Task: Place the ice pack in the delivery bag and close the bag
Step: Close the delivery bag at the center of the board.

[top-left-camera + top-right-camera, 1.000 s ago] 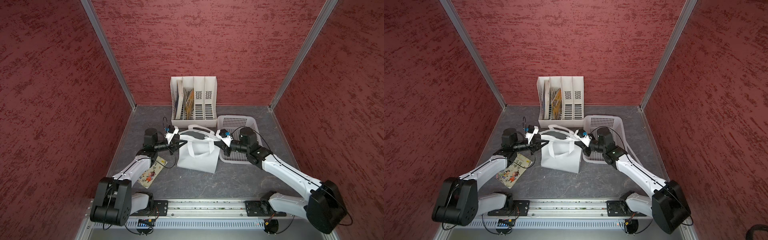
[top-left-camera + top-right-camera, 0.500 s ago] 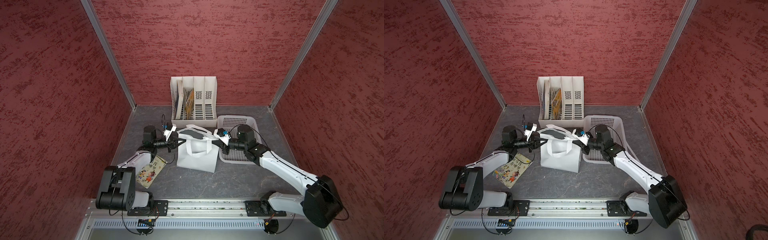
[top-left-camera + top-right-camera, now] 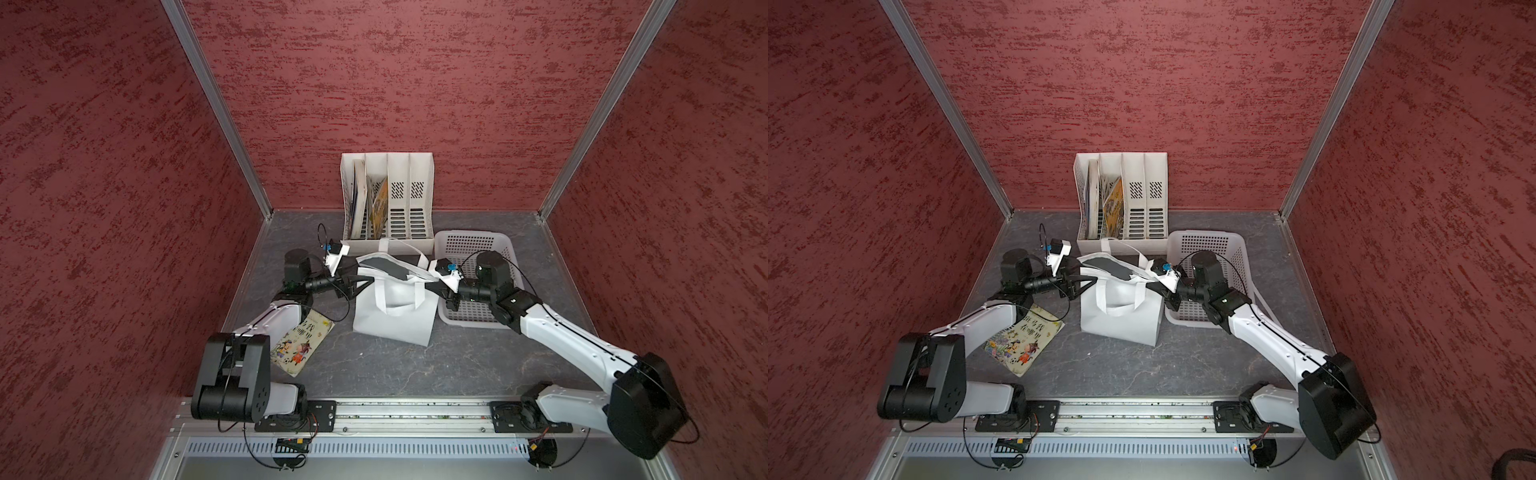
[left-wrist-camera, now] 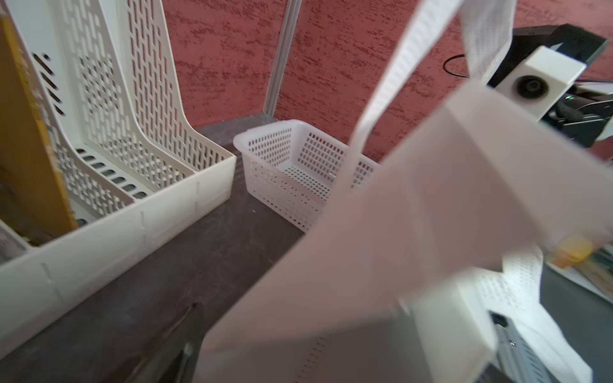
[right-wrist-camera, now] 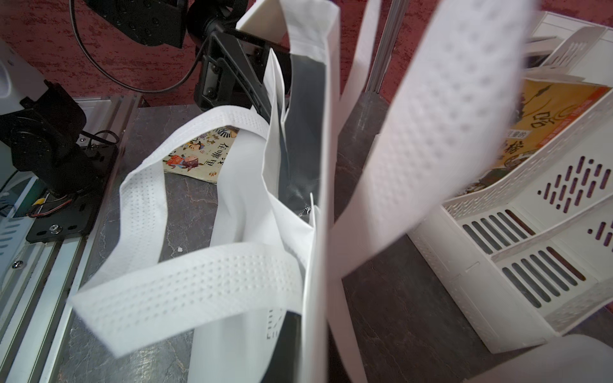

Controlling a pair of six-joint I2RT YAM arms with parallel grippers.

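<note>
Your bag (image 3: 390, 316) upright mid-tabletop (image 3: 457, 361), your left claw (image 3: 360, 286) spread at its left rim, your right claw (image 3: 437, 286) pinching its right rim.

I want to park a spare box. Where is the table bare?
Widest: the strip between the bag and the front rail, right of the book. Also the back corner left of the rack. Crowded: around the bag, with rack, basket, left gripper and right gripper close.
</note>
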